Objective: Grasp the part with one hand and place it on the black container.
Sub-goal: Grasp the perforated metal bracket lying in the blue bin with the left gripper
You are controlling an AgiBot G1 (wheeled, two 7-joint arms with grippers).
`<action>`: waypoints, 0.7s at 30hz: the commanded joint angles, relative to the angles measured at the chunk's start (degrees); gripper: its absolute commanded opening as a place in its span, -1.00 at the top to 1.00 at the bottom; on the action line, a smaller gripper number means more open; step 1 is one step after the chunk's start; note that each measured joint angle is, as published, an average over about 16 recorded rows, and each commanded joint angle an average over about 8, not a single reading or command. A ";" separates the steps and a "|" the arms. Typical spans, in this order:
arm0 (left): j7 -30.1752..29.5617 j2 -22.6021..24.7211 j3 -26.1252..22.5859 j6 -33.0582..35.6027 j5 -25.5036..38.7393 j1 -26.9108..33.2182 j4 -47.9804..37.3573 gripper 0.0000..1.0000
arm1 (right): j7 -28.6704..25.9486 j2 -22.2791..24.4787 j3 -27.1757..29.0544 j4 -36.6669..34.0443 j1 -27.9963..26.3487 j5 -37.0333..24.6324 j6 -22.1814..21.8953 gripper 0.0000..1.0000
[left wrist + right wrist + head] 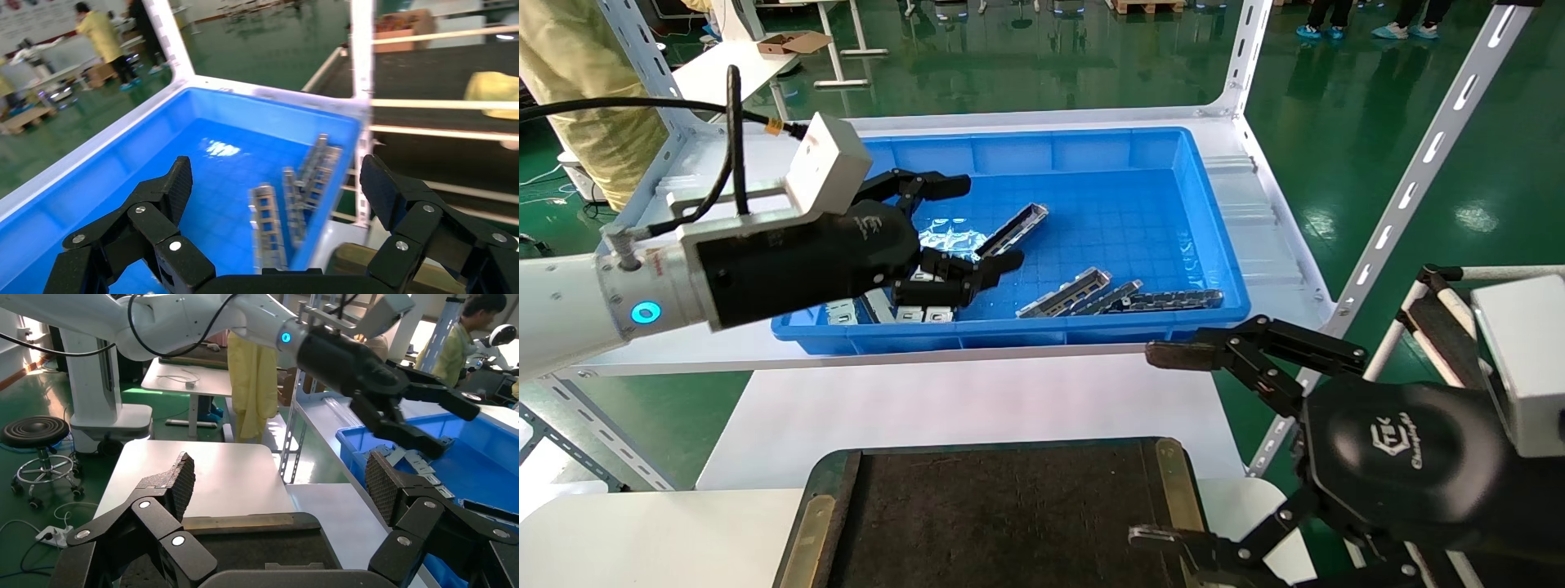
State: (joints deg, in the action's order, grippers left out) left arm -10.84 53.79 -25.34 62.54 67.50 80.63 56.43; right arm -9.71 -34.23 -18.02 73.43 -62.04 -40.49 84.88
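A white table (977,408) stands under a white metal rack (1418,171), and the floor (1377,98) all around is shiny green. People walk far back in the room. A blue bin (1091,155) sits on the white shelf at the back of the table. A black container (1001,514) lies at the near edge of the table, with dull brass strips along its sides. Nothing lies on the part of it that shows.

The left gripper (960,233) hangs over the left end of the blue bin. Its fingers are spread wide and hold nothing. In the left wrist view the left gripper (275,184) looks down into the bin between its two dark fingers.

One part (1012,229) lies tilted on the bin floor, just beside the tips of the left gripper, toward the middle of the bin. I cannot tell if a finger touches it. More bars (1083,292) lie in a bunch near the front wall of the bin, toward its right corner. Some pale plates (925,313) lie at the front left of the bin, under the left gripper.

The right gripper (1156,445) waits by the far right corner of the black container. Its fingers are spread wide too, and it holds nothing. In the right wrist view the right gripper (278,478) sits above the black container (287,548).
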 commanded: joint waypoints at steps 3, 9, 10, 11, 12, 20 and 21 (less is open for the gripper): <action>0.64 2.88 -0.95 -2.88 2.50 2.15 -4.91 -1.00 | 0.00 0.00 -0.01 0.00 0.00 0.01 0.00 -1.00; 3.13 7.35 -2.20 -6.75 5.70 5.45 -13.35 -1.00 | 0.01 0.01 -0.02 0.00 -0.01 0.01 -0.01 -1.00; 3.64 8.13 -2.37 -7.32 6.11 5.96 -14.80 -1.00 | 0.01 0.01 -0.02 0.00 -0.01 0.02 -0.01 -1.00; 4.20 8.91 -2.54 -7.89 6.51 6.44 -16.27 -1.00 | 0.01 0.01 -0.03 0.00 -0.01 0.02 -0.01 -1.00; 4.79 9.70 -2.71 -8.46 6.89 6.92 -17.75 -1.00 | 0.01 0.01 -0.03 0.00 -0.01 0.02 -0.01 -1.00; 9.28 16.20 -3.91 -13.94 9.74 10.66 -29.78 -1.00 | 0.02 0.02 -0.05 0.00 -0.01 0.03 -0.02 -1.00; 9.84 17.07 -4.04 -14.75 10.06 11.12 -31.37 -1.00 | 0.02 0.02 -0.05 0.00 -0.01 0.03 -0.02 -1.00</action>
State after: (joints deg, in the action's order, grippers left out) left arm -0.96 70.69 -29.27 47.96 77.30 91.54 25.28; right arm -9.69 -34.21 -18.07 73.43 -62.05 -40.46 84.86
